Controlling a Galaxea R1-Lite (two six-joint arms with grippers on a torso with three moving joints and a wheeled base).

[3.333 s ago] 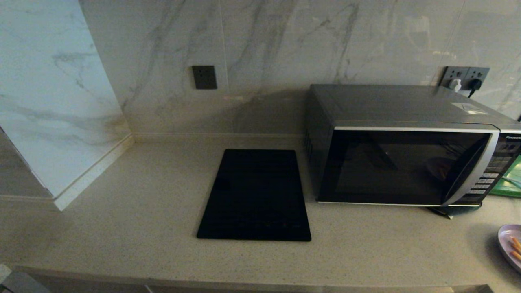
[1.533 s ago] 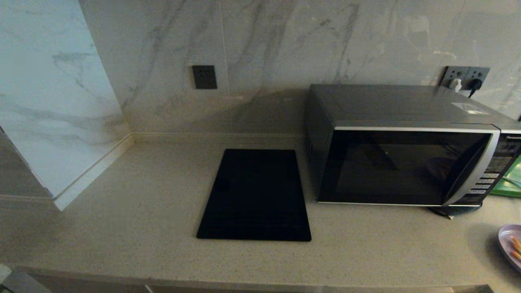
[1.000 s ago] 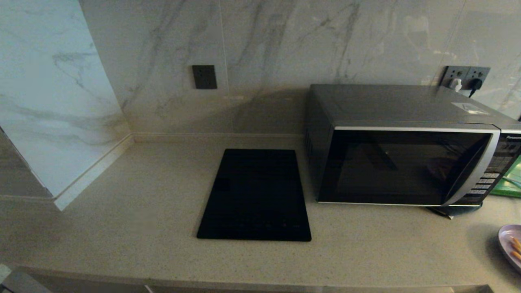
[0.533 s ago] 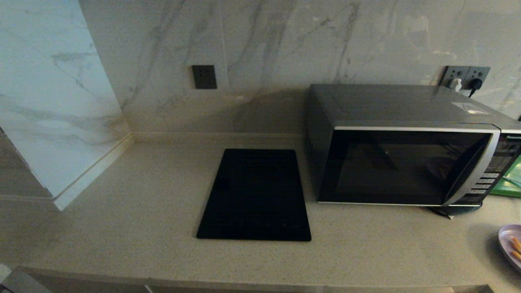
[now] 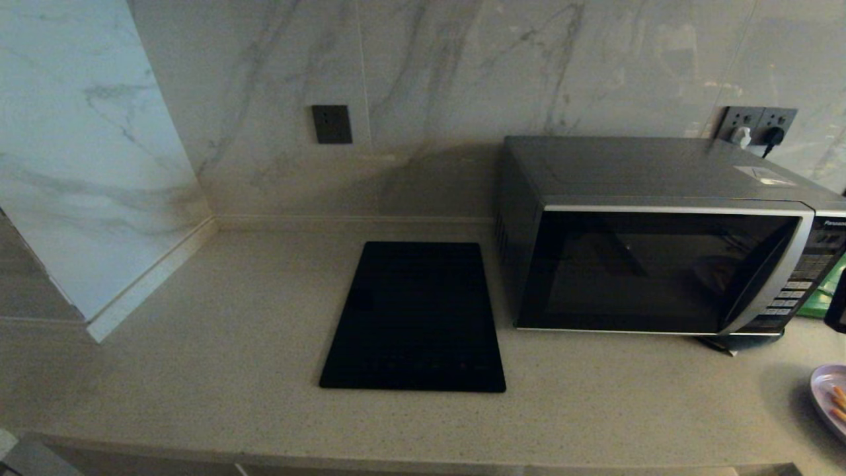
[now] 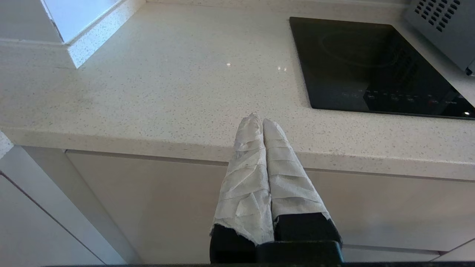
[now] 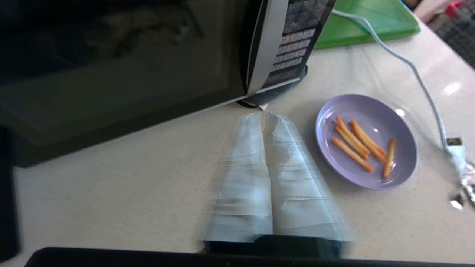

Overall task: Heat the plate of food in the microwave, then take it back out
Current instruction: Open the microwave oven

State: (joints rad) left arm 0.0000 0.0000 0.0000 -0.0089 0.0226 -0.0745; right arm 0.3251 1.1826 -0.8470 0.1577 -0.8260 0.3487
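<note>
Right wrist view shows the plate of food (image 7: 371, 148) lying flat near the tabletop's (image 7: 130, 185) right edge, just beside the microwave's (image 7: 130, 55) front right corner, thin orange sticks loose in its shallow well; seen only as a sliver at the tabletop's right edge from the head camera (image 5: 829, 396). Looks small, light and rigid, probably plastic or glazed and so likely slick; best taken by pinching the near rim, kept level, since the loose sticks would slide off with any tilt. Right pincer (image 7: 264, 115) hangs above the tabletop between microwave and plate, wrapped fingers pressed nearly together with at most a sliver of gap, holding nothing. Microwave door shut, so probably needs opening before any lift; a white cable (image 7: 408, 66) trails close past the plate and could snag. Left pincer (image 6: 262, 120) parked at the tabletop's front edge, closed and empty.
</note>
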